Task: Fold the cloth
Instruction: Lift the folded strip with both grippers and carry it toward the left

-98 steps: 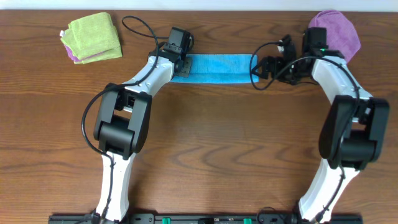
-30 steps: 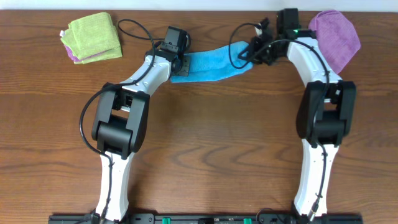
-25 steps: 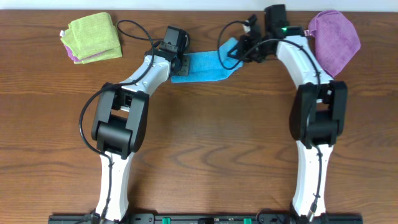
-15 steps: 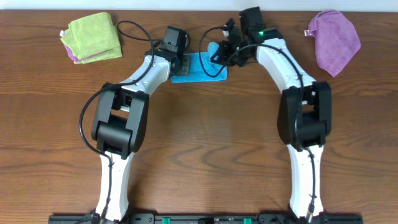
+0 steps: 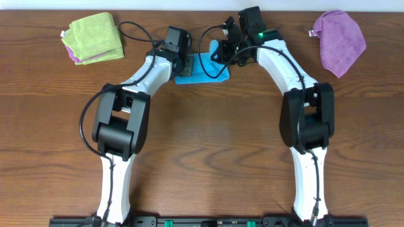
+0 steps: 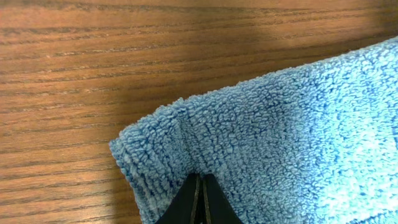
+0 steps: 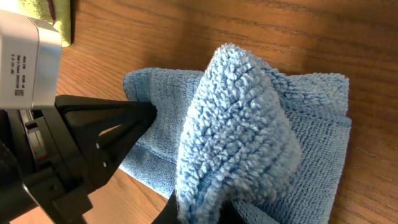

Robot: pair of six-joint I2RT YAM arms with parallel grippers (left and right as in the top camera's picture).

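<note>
The sky-blue cloth (image 5: 203, 70) lies doubled over at the back middle of the wooden table. My left gripper (image 5: 184, 64) is at its left edge, shut with its black tips pinching the cloth (image 6: 280, 118) at the hem. My right gripper (image 5: 218, 53) is shut on the cloth's other end and holds it raised just above the lower layer. In the right wrist view that raised end of the cloth (image 7: 239, 124) hangs as a thick fold over the flat part. The left gripper's black fingers (image 7: 106, 121) reach in from the left there.
A lime-green folded cloth (image 5: 95, 38) lies at the back left corner. A purple cloth (image 5: 339, 39) lies bunched at the back right. Both arms stretch to the back of the table (image 5: 208, 151), their bases at the front edge.
My right gripper has carried the cloth's right end leftward over the rest, so the long strip is now doubled over. The left gripper has stayed put.
</note>
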